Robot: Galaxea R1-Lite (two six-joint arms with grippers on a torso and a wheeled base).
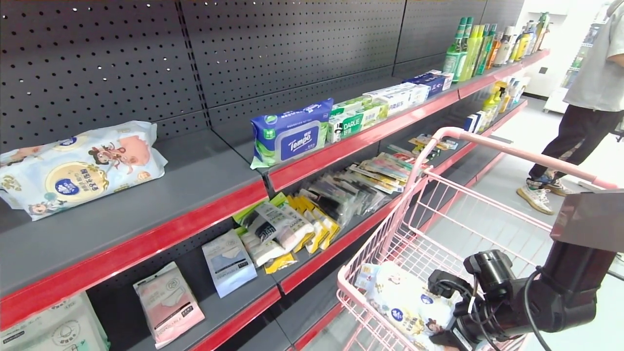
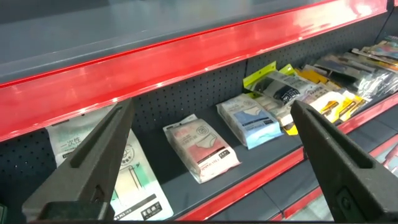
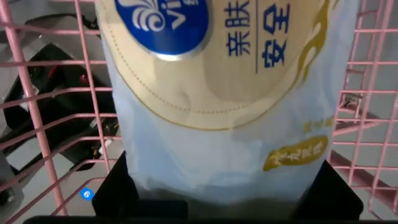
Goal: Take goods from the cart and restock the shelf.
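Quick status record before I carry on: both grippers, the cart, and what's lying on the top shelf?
left gripper: open, empty, facing small packets on a lower shelf
right gripper: down in the cart, closed on the tissue pack
cart: pink wire, beside the shelves, one tissue pack visible inside
top shelf: a like shelved pack lies at the left end, bare board next to it, then a blue wipes pack
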